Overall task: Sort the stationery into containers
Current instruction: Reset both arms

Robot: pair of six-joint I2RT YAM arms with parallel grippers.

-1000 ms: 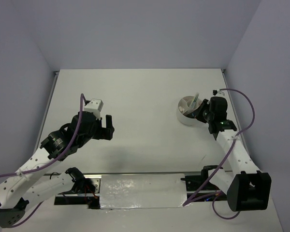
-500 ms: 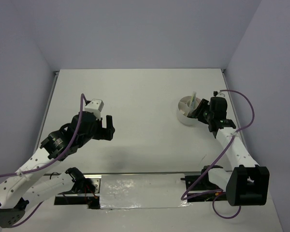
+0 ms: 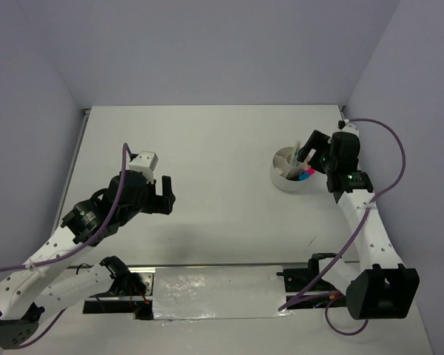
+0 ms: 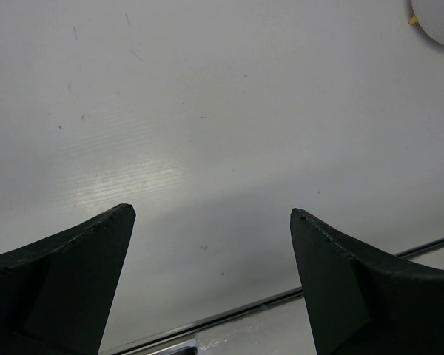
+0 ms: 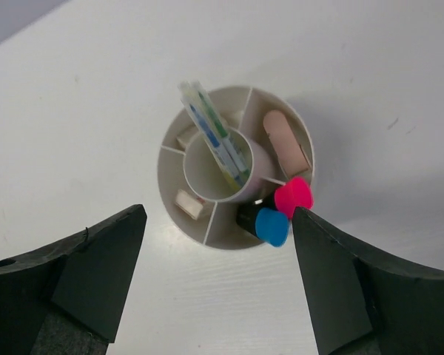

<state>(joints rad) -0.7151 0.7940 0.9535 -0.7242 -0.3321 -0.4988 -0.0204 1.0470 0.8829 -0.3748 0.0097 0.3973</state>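
Hanging above the tub, the right gripper (image 5: pixel 216 214) has its two dark, wedge-shaped fingers (image 5: pixel 81 274) spread wide with nothing between them. Their surface looks matte and slightly grainy.

Below the gap sits the round white plastic tub (image 5: pixel 164 171), low-walled and smooth. Thin dividers split its outer ring into compartments around a central tube. Several thin pens (image 5: pixel 211 133), pale yellow and greenish, stand tilted in that tube, their ends rising past the rim. A black highlighter with a glossy pink cap (image 5: pixel 294 197) and a black marker with a blue cap (image 5: pixel 271 225) stand side by side, touching, in one outer compartment on the side nearest the right finger. A rounded pinkish eraser (image 5: pixel 285 137) lies in the next compartment. Small whitish blocks (image 5: pixel 189 201) rest in two compartments on the opposite side. In the overhead view the tub stands at the far right of the white table (image 3: pixel 207 148).

The left gripper (image 4: pixel 211 214) is also wide apart and empty, held over bare tabletop well away from the tub. That surface is faintly ribbed, with a soft glare patch and a few tiny specks.
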